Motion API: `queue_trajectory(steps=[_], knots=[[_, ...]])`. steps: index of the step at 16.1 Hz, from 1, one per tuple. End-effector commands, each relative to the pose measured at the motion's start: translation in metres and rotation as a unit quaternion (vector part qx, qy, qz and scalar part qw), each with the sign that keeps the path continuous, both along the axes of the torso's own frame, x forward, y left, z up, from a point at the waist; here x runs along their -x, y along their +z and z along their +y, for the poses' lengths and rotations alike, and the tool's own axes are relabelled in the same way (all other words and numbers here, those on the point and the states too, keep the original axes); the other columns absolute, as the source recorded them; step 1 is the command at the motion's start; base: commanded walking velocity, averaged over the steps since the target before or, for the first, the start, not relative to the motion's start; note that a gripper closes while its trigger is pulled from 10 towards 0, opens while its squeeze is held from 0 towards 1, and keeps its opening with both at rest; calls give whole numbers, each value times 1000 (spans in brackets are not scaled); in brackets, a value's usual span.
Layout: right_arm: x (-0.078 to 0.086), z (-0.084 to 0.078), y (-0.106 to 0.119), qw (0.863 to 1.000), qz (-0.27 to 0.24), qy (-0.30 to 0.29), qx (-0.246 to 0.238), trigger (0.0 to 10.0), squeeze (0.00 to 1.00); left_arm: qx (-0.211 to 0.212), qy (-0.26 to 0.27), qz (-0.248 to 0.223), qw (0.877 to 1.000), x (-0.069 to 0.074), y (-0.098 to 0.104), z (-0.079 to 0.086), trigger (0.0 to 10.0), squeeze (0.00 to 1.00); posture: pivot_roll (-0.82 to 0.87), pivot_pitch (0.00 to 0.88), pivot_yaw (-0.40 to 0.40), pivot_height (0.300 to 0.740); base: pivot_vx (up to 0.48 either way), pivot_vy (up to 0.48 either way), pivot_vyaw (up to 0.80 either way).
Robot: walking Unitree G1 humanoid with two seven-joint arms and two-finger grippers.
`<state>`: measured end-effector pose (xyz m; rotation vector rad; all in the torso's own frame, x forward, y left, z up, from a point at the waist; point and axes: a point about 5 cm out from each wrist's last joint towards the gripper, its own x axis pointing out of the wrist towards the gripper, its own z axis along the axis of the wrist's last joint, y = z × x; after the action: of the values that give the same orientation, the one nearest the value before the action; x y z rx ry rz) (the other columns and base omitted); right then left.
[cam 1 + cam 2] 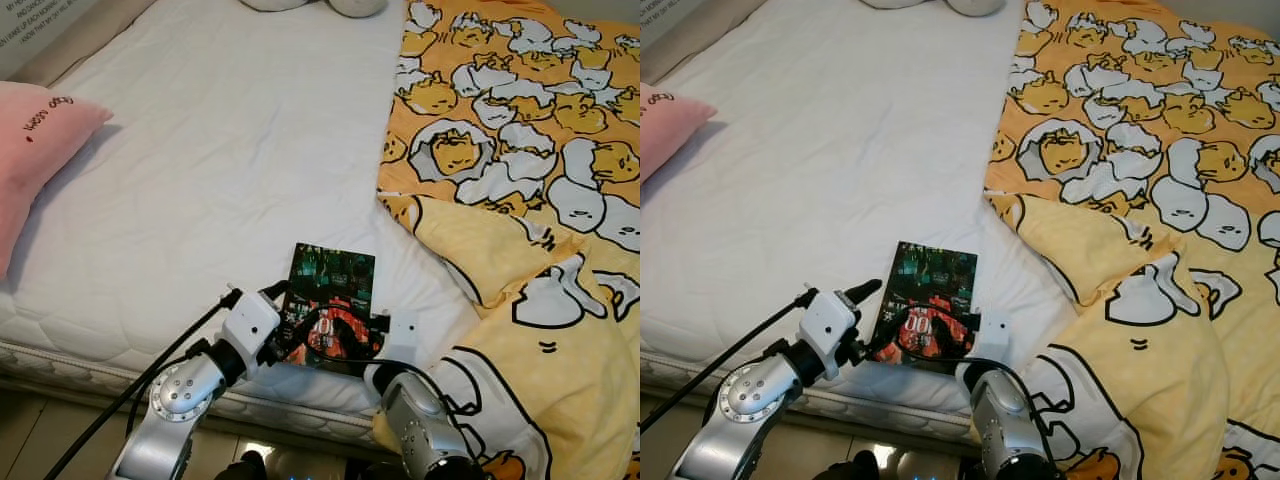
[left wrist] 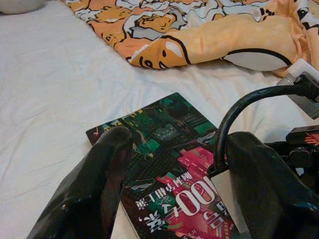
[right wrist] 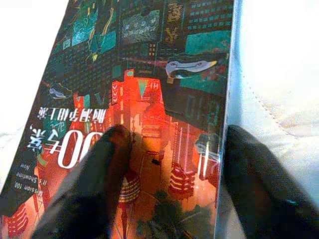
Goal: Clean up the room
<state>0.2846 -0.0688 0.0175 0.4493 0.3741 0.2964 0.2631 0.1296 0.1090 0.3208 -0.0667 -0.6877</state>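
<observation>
A book (image 1: 335,285) with a dark green and red cover lies flat on the white mattress (image 1: 220,170), close to its front edge. My left gripper (image 1: 290,315) is at the book's near left corner. It is open, and in the left wrist view its fingers (image 2: 102,179) are spread over the cover (image 2: 164,134). My right gripper (image 1: 372,335) is at the book's near right edge and is also open. In the right wrist view one finger (image 3: 94,184) lies over the cover (image 3: 149,74) and the other sits on the mattress beside that edge.
An orange and yellow duvet (image 1: 520,150) with an egg cartoon print covers the bed's right side and hangs over the front. A pink pillow (image 1: 40,150) lies at the left. Grey plush shapes (image 1: 345,5) sit at the far end. The mattress front edge (image 1: 90,355) drops to the floor.
</observation>
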Motion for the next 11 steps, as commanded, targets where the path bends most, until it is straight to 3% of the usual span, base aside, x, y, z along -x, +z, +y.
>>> queue_trajectory(steps=[1,11], knots=[[25,34,-18,996,63,41,-43,0,0,-7,6,15,1000,1,-6,2,10000,0,209,279,-43,740,0,0,0],[13,22,-11,998,40,24,-39,0,0,-2,-1,12,1000,-8,-7,-7,10000,0,186,257,-43,740,0,0,0]])
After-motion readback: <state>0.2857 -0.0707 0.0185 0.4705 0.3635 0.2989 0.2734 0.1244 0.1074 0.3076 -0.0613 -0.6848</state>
